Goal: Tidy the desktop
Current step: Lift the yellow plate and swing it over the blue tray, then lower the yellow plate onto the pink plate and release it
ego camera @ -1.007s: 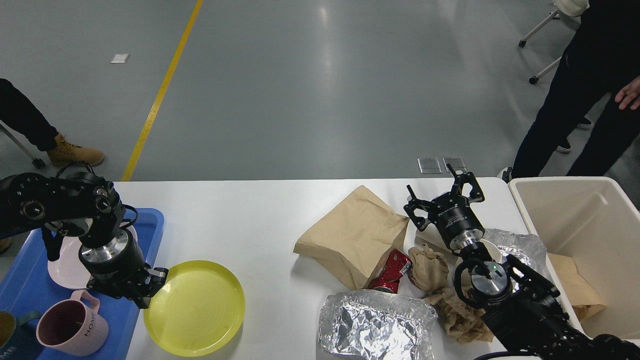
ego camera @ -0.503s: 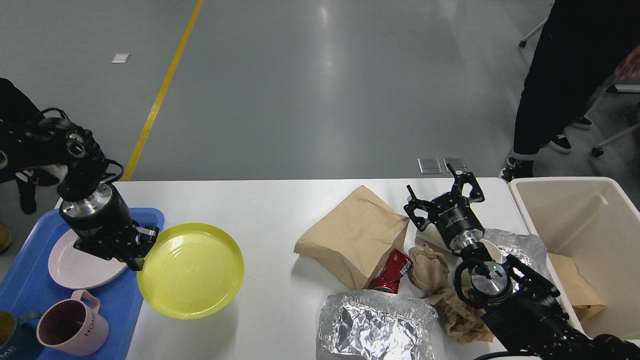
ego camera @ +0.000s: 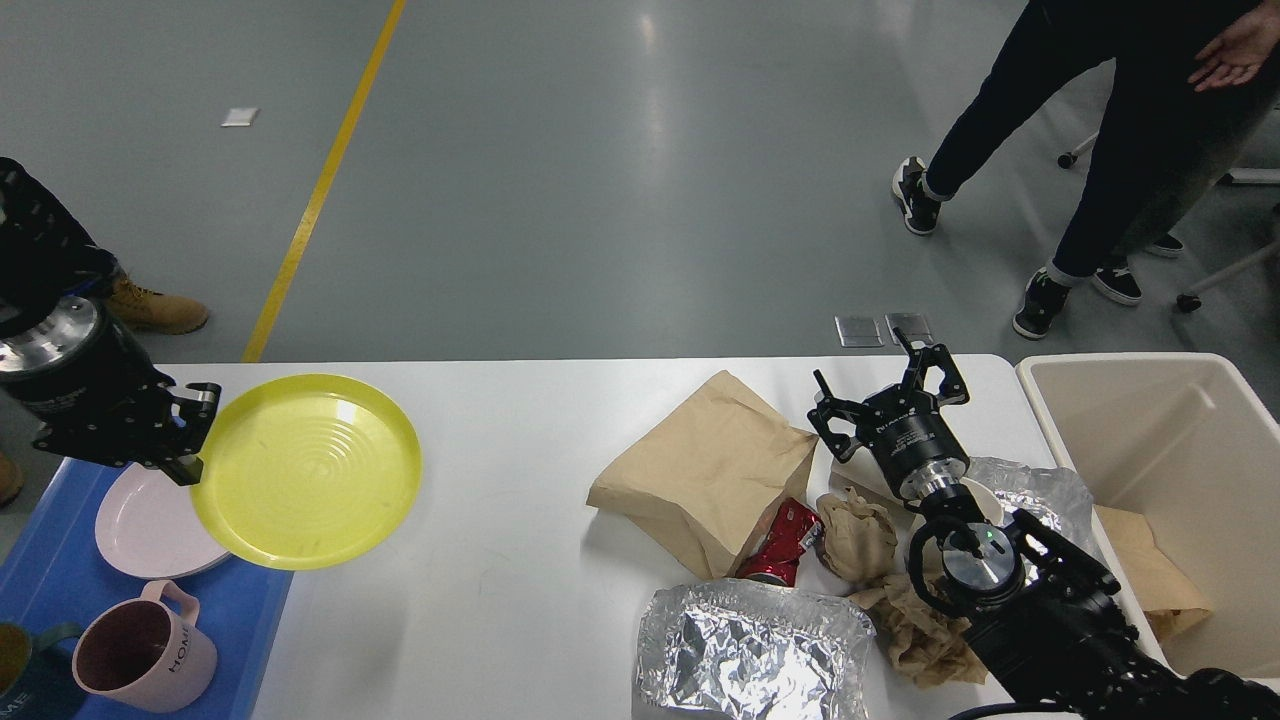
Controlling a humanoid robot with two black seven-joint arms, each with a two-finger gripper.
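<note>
Yellow plate (ego camera: 306, 470) raised, overlapping blue tray (ego camera: 60, 580) edge; pink plate (ego camera: 150, 525) and pink mug (ego camera: 145, 660) on tray; brown paper bag (ego camera: 715, 465), red can (ego camera: 785, 545), crumpled foil (ego camera: 750, 655) clustered right; beige bin (ego camera: 1180, 480) far right; person's legs (ego camera: 1100, 190) behind.

The word "HOME" runs in dark capitals down the side of a pink mug (ego camera: 143, 660) standing at the lower left, the letters turned sideways to the camera. Small white lettering marks the body of the right gripper (ego camera: 889, 394), too fine to be read.
</note>
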